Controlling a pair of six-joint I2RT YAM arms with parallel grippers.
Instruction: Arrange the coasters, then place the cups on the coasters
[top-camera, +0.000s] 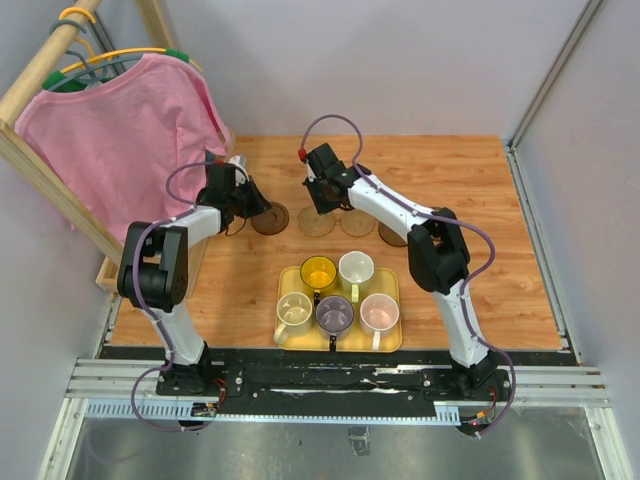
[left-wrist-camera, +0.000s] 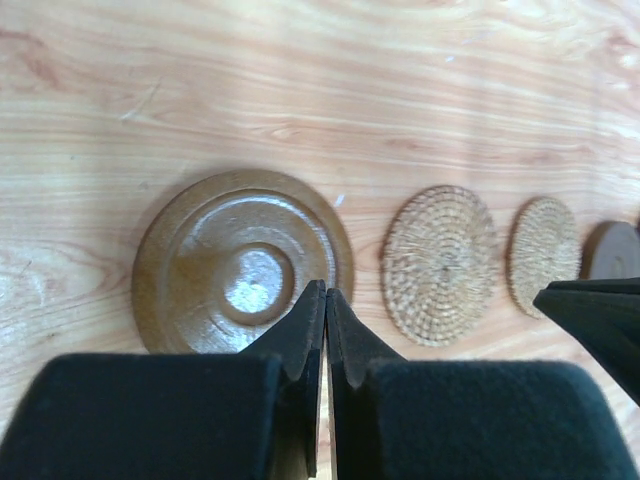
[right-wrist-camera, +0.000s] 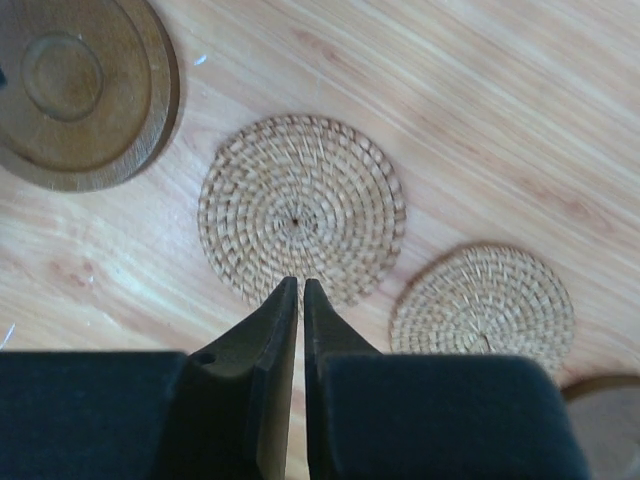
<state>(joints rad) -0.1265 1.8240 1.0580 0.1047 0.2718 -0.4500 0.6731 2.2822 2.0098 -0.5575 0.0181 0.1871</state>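
Note:
Several coasters lie in a row on the wooden table: a dark brown coaster (top-camera: 270, 218) (left-wrist-camera: 240, 262) (right-wrist-camera: 80, 90), a woven tan coaster (top-camera: 317, 222) (left-wrist-camera: 440, 262) (right-wrist-camera: 300, 210), a second tan coaster (top-camera: 357, 222) (left-wrist-camera: 545, 255) (right-wrist-camera: 482, 300), and a brown coaster (top-camera: 392, 235) (left-wrist-camera: 612, 250) partly under the right arm. My left gripper (top-camera: 250, 205) (left-wrist-camera: 325, 292) is shut and empty over the near edge of the first brown coaster. Just above the first tan coaster's near edge, my right gripper (top-camera: 325, 205) (right-wrist-camera: 301, 285) holds nothing, its jaws a hairline apart. Several cups stand on the yellow tray (top-camera: 285, 335): yellow (top-camera: 319, 272), white (top-camera: 356, 267), cream (top-camera: 295, 311), purple-grey (top-camera: 334, 314), pink (top-camera: 379, 313).
A wooden rack with a pink shirt (top-camera: 125, 130) on a hanger leans over the table's left side, close behind the left arm. Grey walls close in the back and the right. The arms' mounting rail (top-camera: 340, 380) runs along the near edge.

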